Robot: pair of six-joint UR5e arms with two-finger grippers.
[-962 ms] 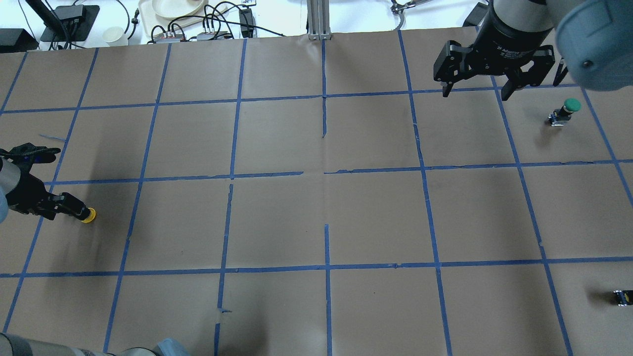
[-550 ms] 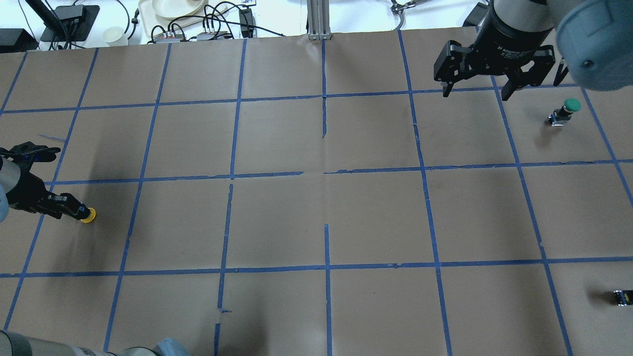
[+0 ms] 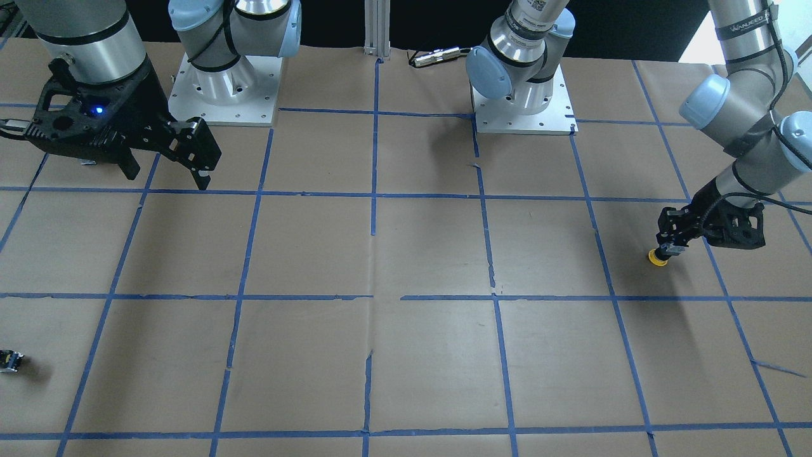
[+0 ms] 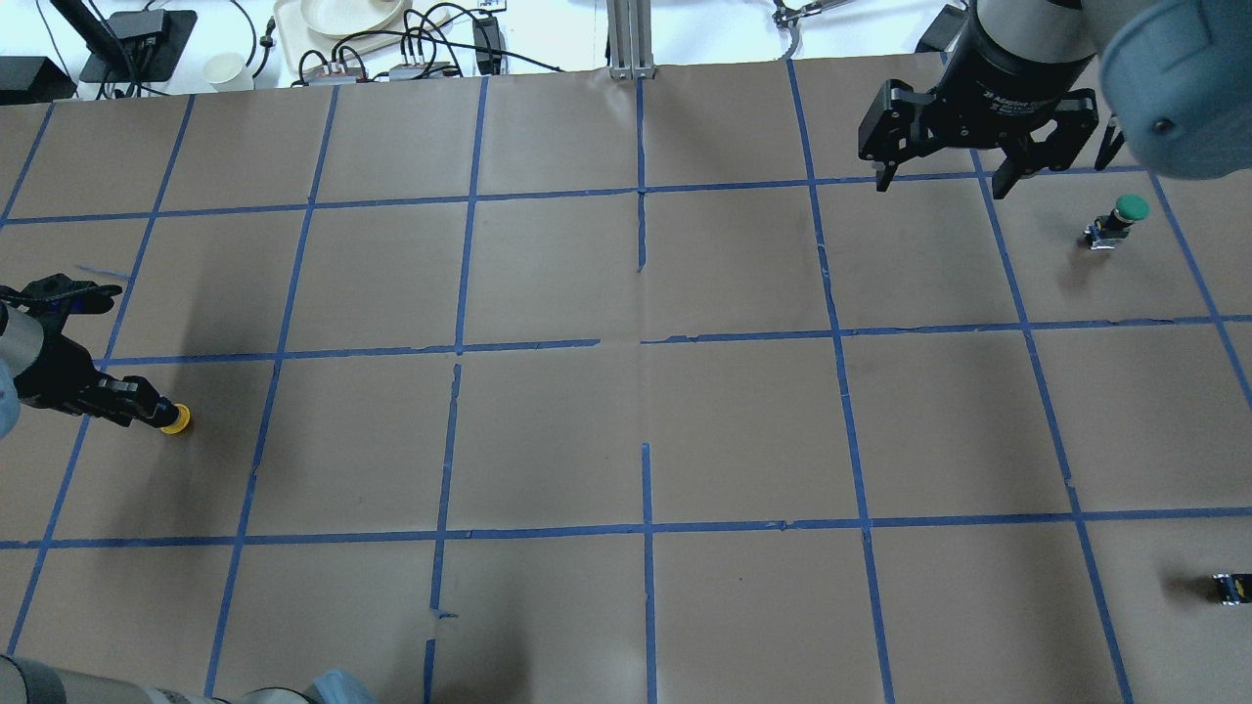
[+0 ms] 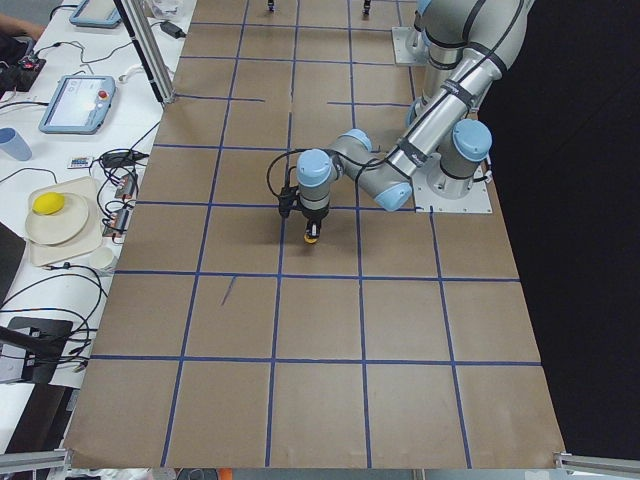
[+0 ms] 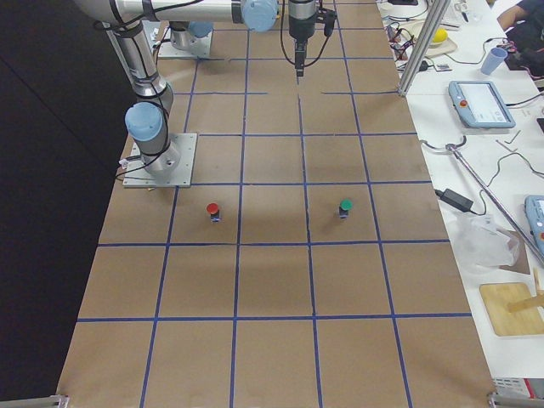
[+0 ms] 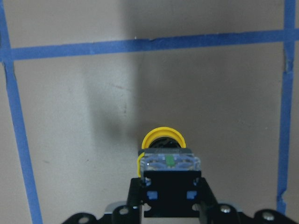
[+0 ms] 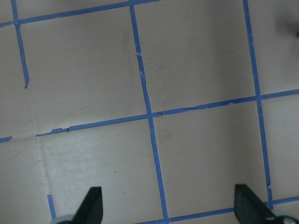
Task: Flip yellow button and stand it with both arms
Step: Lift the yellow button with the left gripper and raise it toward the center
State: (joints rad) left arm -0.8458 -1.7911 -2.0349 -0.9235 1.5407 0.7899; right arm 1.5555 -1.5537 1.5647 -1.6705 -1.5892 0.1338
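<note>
The left gripper (image 4: 156,415) clamps the yellow button (image 4: 176,420) by its dark body, cap downward, far from the green button (image 4: 1125,217). The right gripper (image 4: 941,186) gapes high above the table. The button looks light and rigid, with a slick cap, so grip the blocky body.

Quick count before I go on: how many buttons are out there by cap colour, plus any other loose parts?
yellow button: 1, held in the left gripper
green button: 1
red button: 1
other loose parts: 0
Total: 3
</note>
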